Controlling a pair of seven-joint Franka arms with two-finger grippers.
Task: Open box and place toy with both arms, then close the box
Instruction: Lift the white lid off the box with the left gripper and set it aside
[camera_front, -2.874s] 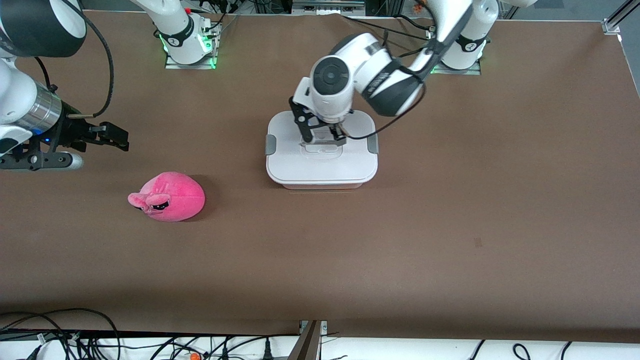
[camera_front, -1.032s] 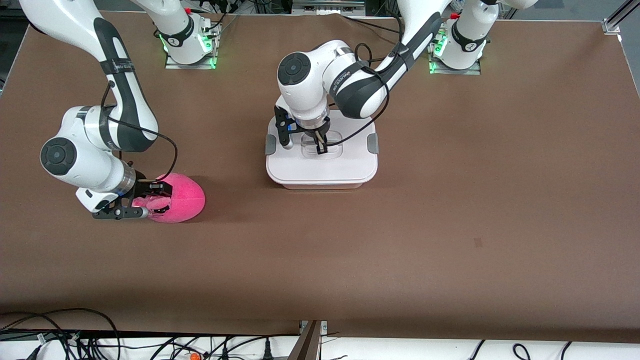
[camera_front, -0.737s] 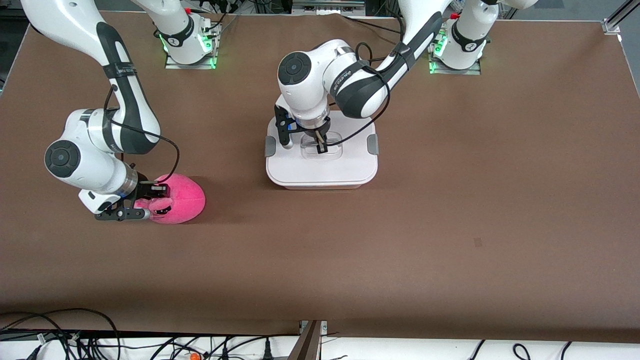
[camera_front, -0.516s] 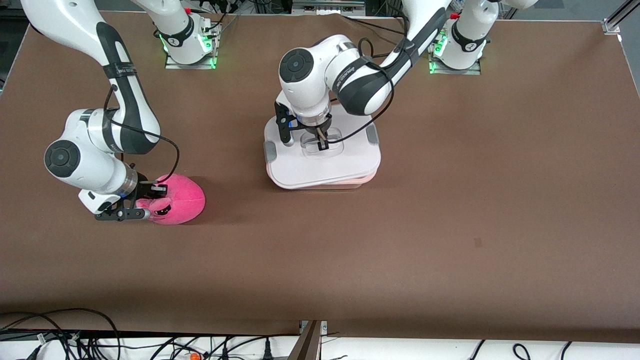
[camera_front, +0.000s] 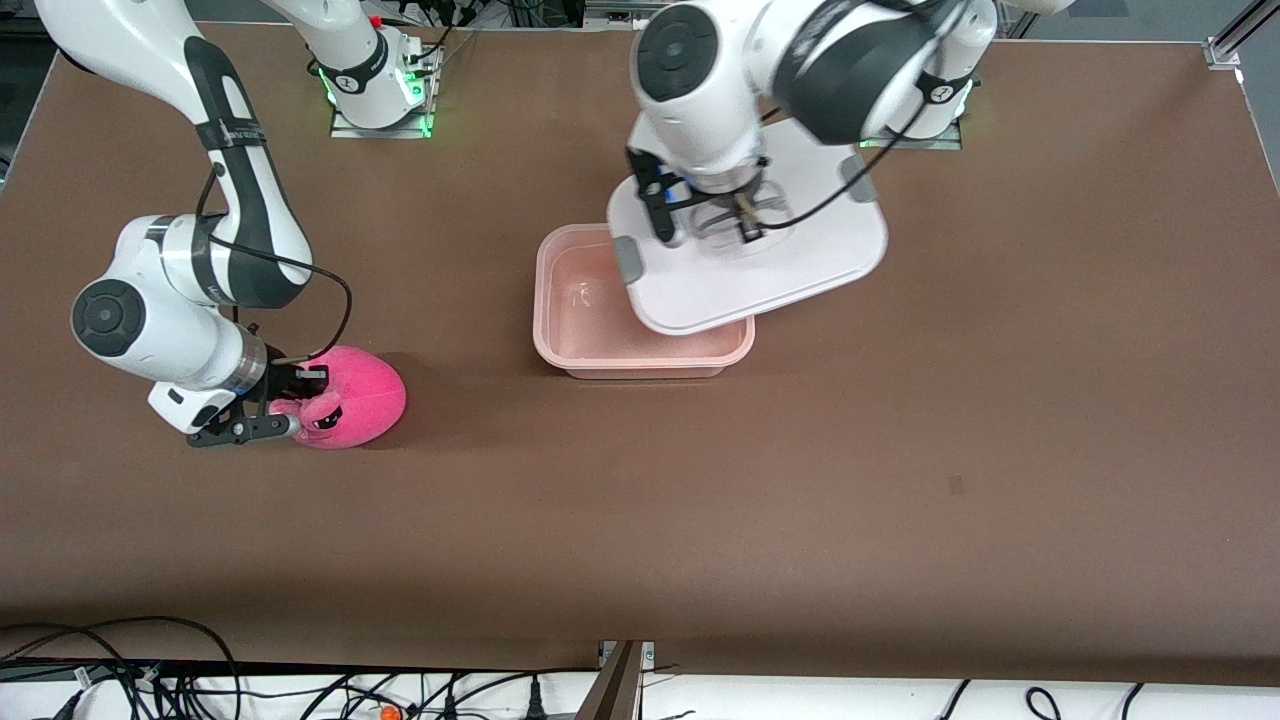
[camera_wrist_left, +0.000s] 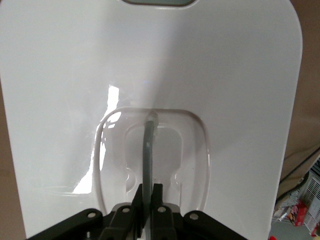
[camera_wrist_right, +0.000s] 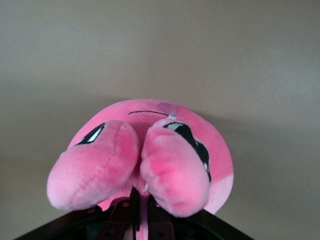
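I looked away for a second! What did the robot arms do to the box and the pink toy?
The left gripper lifted the lid off the box and swung it toward the left arm's base. The right gripper came down and closed on the toy. Box and toy stayed put.

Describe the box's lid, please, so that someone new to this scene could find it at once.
Start at the open pale-pink box in the middle of the brown table. The lid hangs tilted in the air over the box's edge toward the left arm's end, held by its clear handle in the left gripper. It is the only flat white panel, with grey side clips.
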